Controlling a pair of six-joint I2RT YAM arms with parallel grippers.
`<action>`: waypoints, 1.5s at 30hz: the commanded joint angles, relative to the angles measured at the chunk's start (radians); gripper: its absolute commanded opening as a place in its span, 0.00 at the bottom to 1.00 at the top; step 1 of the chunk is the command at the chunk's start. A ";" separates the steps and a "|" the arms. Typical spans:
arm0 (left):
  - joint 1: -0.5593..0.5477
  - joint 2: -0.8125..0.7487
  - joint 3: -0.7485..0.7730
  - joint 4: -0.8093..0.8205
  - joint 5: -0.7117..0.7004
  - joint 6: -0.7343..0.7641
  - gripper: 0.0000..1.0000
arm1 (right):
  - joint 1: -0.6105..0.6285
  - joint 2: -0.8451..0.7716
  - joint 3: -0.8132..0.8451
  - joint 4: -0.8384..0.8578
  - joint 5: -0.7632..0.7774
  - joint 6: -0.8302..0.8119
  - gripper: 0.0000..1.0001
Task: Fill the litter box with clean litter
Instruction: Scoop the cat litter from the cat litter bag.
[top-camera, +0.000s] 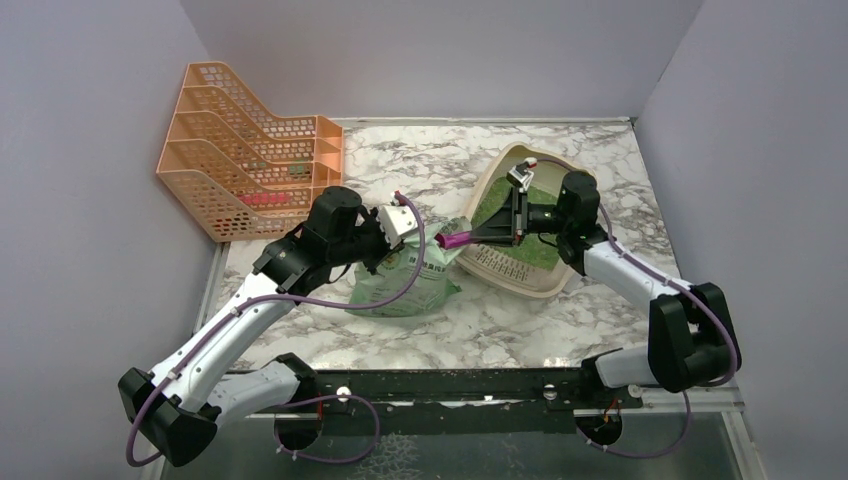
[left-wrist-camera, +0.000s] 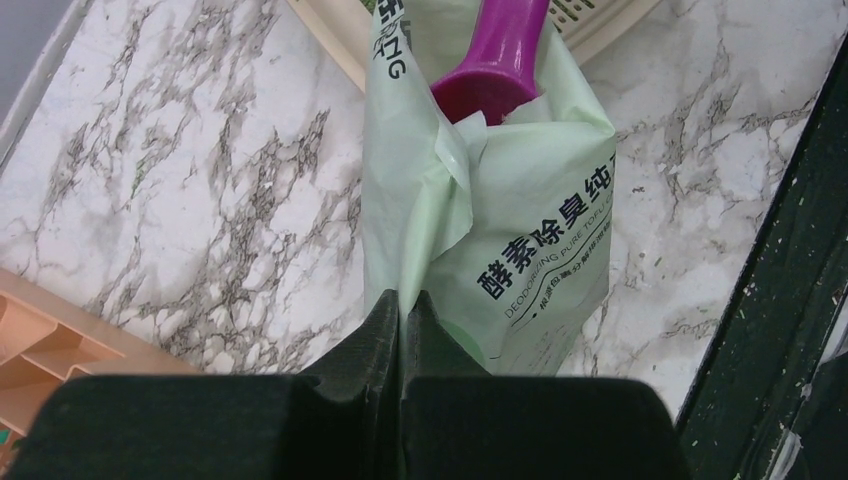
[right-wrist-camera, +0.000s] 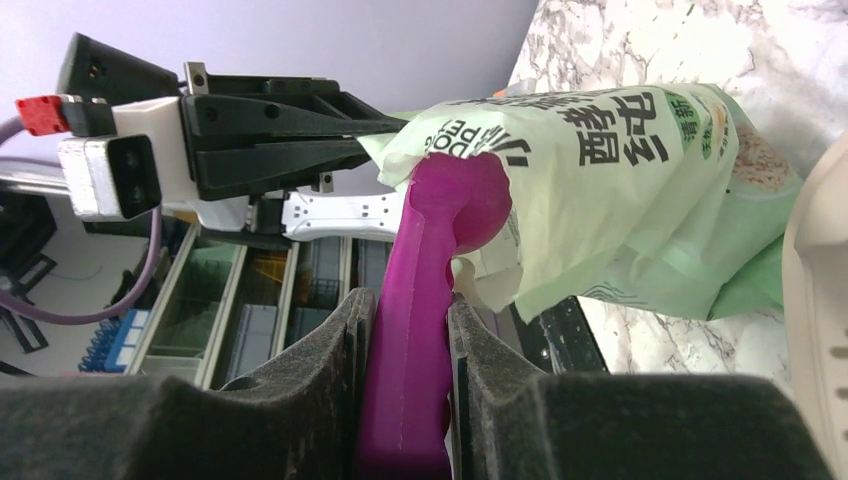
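Two arms meet at the soft green bag (top-camera: 405, 285), which lies on the marble table (top-camera: 440, 150) just left of the litter box (top-camera: 522, 286). Your left gripper (left-wrist-camera: 403, 300) is pinched tight on the bag's edge, lifting the mouth open. Your right gripper (right-wrist-camera: 410, 300) is clamped on the handle of the magenta scoop (right-wrist-camera: 440, 215).

The scoop's long axis runs from the right fingers leftward into the bag mouth. The beige tray sits back along that same line, under the right arm, so that arm is the nearer one. The next move would likely be a pull back along the handle, kept level, then a tip over the tray.

The scoop's bowl is buried in the bag, so you cannot tell whether it is loaded. Clean litter (top-camera: 492, 200) shows as green patches in the tray, but the right arm covers the middle and the fill level is unclear.
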 joint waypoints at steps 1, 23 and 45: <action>0.010 -0.032 0.002 0.021 -0.047 0.003 0.00 | -0.062 -0.084 -0.003 0.116 -0.037 0.113 0.01; 0.011 -0.059 0.014 0.021 -0.073 0.028 0.00 | -0.275 -0.221 -0.110 -0.104 -0.063 0.209 0.01; 0.011 -0.057 0.043 0.051 -0.002 0.001 0.00 | -0.278 -0.199 -0.077 -0.311 -0.059 0.105 0.01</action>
